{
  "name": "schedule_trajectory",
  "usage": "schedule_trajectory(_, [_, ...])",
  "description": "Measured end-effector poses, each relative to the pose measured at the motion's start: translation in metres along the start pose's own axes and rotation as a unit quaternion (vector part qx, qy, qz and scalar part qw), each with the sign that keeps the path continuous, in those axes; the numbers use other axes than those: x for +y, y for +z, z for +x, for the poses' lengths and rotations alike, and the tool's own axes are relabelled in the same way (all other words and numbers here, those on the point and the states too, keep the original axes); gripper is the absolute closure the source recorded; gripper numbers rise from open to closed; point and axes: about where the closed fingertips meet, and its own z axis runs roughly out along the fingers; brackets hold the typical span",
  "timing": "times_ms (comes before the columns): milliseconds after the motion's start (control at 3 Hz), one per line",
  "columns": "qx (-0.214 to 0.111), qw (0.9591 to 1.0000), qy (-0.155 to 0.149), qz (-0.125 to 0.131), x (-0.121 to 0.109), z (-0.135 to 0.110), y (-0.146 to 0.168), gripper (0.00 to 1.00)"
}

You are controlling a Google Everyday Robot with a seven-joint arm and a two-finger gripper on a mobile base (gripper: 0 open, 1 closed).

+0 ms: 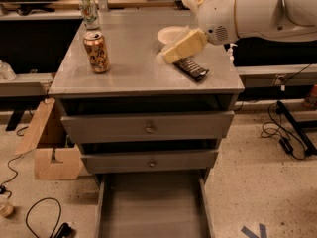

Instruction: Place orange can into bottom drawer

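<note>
The orange can (97, 51) stands upright on the left of the grey cabinet top (133, 71), silver top up. The bottom drawer (151, 212) is pulled out at the foot of the cabinet and lies empty. My gripper (168, 56) reaches in from the upper right on a white arm and hovers over the middle right of the cabinet top, well to the right of the can and apart from it.
A white bowl (171, 33) sits behind the gripper and a dark snack bar (191, 69) lies just right of it. A white-and-green can (89, 11) stands at the back left. Two upper drawers with knobs (148, 129) are closed. A cardboard box (49, 148) and cables lie on the floor to the left.
</note>
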Motion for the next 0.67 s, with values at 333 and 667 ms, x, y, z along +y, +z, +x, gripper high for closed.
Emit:
schedule_trajectory(333, [-0.005,1.0000,0.002,-0.002,-0.001,-0.001,0.007,0.00])
schedule_trajectory(667, [-0.036,0.9986,0.037,-0.015,-0.012,0.004,0.061,0.00])
